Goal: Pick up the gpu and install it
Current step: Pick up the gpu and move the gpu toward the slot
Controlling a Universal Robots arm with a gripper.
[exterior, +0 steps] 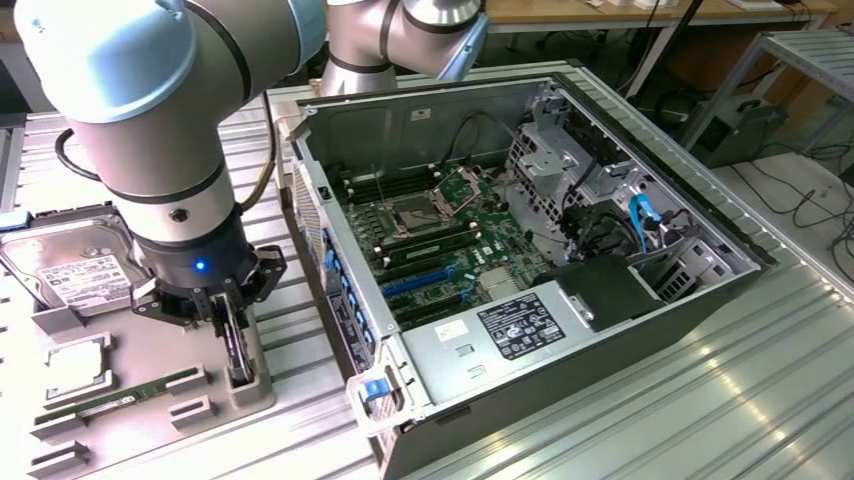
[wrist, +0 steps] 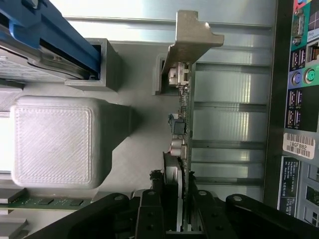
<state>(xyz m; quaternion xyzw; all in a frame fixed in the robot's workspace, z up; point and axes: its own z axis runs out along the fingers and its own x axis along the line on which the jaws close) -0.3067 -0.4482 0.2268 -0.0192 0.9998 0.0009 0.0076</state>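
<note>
In its holder, the gpu, judged stiff but fragile, was straddled at its upper edge by the half-closed gripper; actual clamping could not be told.

here's the arm: fat silver-grey tubes, pale blue joint caps, a thin black seam ring round the sleeve. black cable loops out at nine o'clock in the exterior view. at six o'clock, a black wrist collar with a small blue light glowing. gripper all matte black, jointed link fingers, round pivot pins.
</note>
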